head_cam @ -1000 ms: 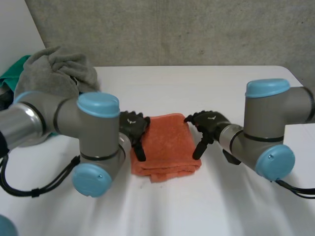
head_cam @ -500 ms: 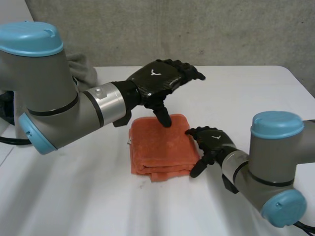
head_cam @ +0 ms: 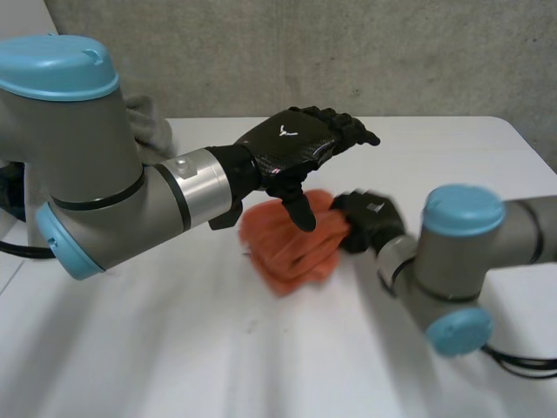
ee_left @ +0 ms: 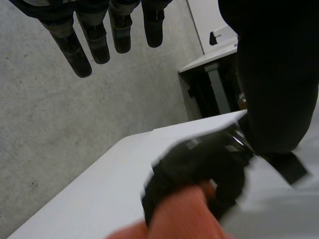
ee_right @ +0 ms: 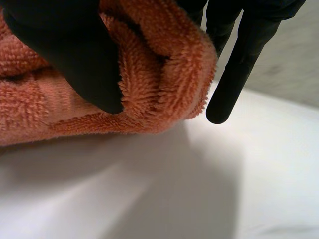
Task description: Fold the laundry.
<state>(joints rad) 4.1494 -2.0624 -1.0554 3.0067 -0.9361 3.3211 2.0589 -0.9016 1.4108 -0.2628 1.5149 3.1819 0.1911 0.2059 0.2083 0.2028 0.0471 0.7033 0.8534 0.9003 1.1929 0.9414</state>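
Plainly the right hand (head_cam: 364, 222) has the work at this moment. It is clamped on the right-hand edge of the orange towel (head_cam: 291, 248). In the right wrist view its thumb (ee_right: 70, 59) presses down over the thick folded layers while fingers close in from the other side, and one finger stands straight just beside the cloth without touching it. Gripping the stacked edge this way likely keeps all the layers together, so the bundle moves as one piece instead of falling open.

The towel sits about midway between the left and right edges of the desk (head_cam: 261, 366). It is already folded into a compact pad, bunched and tilted where it is held. The gripped edge looks raised off the surface, with shadow beneath it.

The left hand (head_cam: 296, 144) hovers above the towel's far side, holding nothing. Its fingers (ee_left: 75, 47) are straight and spread a little, with the thumb pointing down toward the cloth. I judge it is held up there to stay clear of the towel while the other hand shifts it.

A grey heap of laundry (head_cam: 146, 117) lies by the desk's far left corner, well apart from both hands. It seems to be waiting its turn, so this towel looks close to finished and the heap is yet to be folded.
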